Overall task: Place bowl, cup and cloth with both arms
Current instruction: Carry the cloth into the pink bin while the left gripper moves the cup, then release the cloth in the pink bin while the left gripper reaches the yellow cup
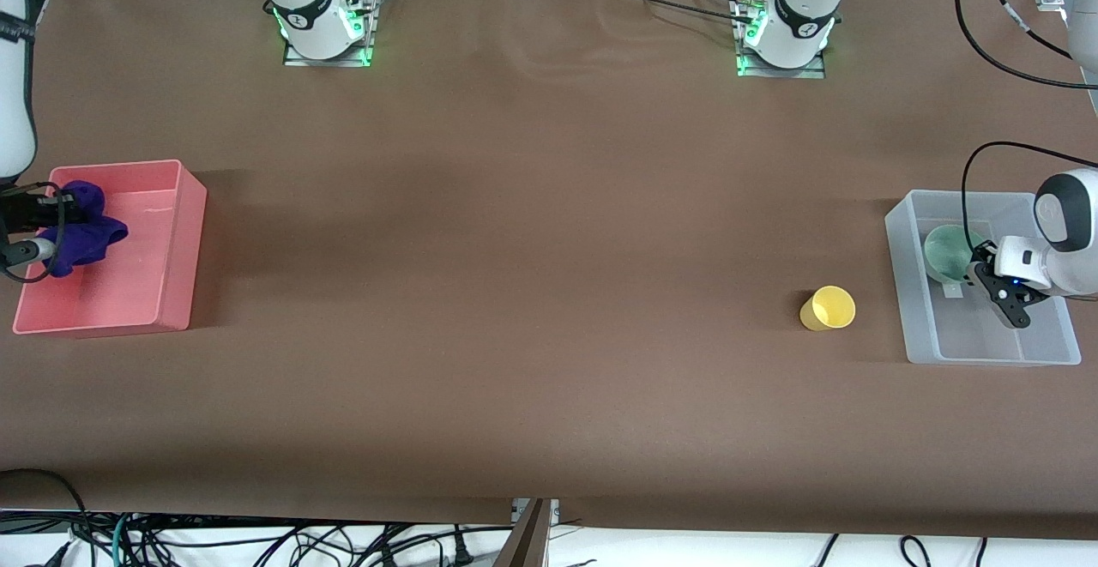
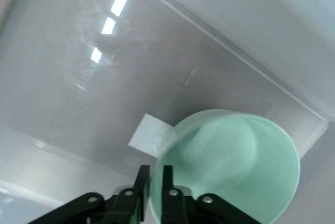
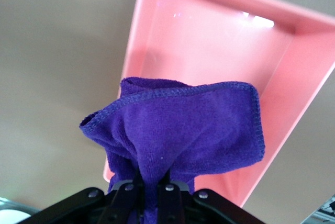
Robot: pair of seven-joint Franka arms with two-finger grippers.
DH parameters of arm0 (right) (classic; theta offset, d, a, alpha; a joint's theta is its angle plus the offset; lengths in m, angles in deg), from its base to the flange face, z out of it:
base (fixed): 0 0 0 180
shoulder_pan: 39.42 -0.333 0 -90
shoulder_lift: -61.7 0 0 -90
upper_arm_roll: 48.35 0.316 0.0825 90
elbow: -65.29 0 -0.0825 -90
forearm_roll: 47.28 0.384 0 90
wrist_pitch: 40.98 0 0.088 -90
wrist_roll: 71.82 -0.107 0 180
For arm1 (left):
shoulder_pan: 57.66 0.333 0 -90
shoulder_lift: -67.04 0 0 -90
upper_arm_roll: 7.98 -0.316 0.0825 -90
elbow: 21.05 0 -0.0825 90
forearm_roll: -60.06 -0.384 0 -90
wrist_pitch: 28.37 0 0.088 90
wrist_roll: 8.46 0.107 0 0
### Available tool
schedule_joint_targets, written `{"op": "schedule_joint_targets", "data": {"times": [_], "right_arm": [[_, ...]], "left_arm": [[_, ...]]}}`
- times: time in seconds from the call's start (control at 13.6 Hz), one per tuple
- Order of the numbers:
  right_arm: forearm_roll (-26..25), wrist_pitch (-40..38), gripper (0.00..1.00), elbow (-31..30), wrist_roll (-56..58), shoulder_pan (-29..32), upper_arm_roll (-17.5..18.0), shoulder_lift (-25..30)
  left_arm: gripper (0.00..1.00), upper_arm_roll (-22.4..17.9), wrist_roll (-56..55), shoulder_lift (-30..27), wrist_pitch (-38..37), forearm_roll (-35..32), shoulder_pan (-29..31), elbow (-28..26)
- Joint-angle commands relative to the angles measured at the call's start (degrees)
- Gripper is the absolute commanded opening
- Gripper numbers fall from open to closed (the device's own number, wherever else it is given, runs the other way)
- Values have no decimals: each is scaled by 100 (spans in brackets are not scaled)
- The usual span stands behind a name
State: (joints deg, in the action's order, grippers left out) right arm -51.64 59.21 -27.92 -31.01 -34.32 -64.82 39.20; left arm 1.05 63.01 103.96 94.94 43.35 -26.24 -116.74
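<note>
My left gripper [image 1: 980, 265] is opening around the rim of the pale mint-green bowl [image 1: 946, 252] inside the clear plastic bin [image 1: 909, 292]. The left wrist view shows the gripper's fingers parted around the bowl's [image 2: 235, 161] rim above the bin floor [image 2: 157, 67]. My right gripper [image 1: 43, 226] is shut on the deep-purple cloth [image 1: 86, 228], which hangs over the pink bin [image 1: 184, 232]. The right wrist view shows that gripper [image 3: 154, 187], the cloth [image 3: 183, 124] and the bin [image 3: 220, 41]. The yellow cup [image 1: 829, 308] sits on the table beside the clear bin.
A white label [image 1: 952, 291] lies on the clear bin's floor, also seen in the left wrist view [image 2: 149, 135]. The brown table [image 1: 532, 292] stretches wide between the two bins. Black cables hang near the left arm's end.
</note>
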Motion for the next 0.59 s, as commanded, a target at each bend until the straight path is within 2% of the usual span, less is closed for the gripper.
{"op": "schedule_joint_targets", "data": {"times": [0.0,0.07,0.22,0.37,0.51], "right_arm": [[-3,376,0,-144,216,140,-5,-367],[-3,631,0,-310,269,158,-5,-429],[32,1001,0,-601,278,220,-14,-552],[32,1265,0,-821,305,290,-14,-606],[49,1520,0,-892,436,299,-14,-702]], "left_arm": [[100,204,16,-596,-814,202,-21,216],[100,309,-89,-798,-1156,326,-48,313],[100,791,-867,-967,-1667,362,-48,594],[100,1231,-2331,-941,-1828,362,-66,701],[100,1400,-3940,-801,-1758,458,-266,701]]}}
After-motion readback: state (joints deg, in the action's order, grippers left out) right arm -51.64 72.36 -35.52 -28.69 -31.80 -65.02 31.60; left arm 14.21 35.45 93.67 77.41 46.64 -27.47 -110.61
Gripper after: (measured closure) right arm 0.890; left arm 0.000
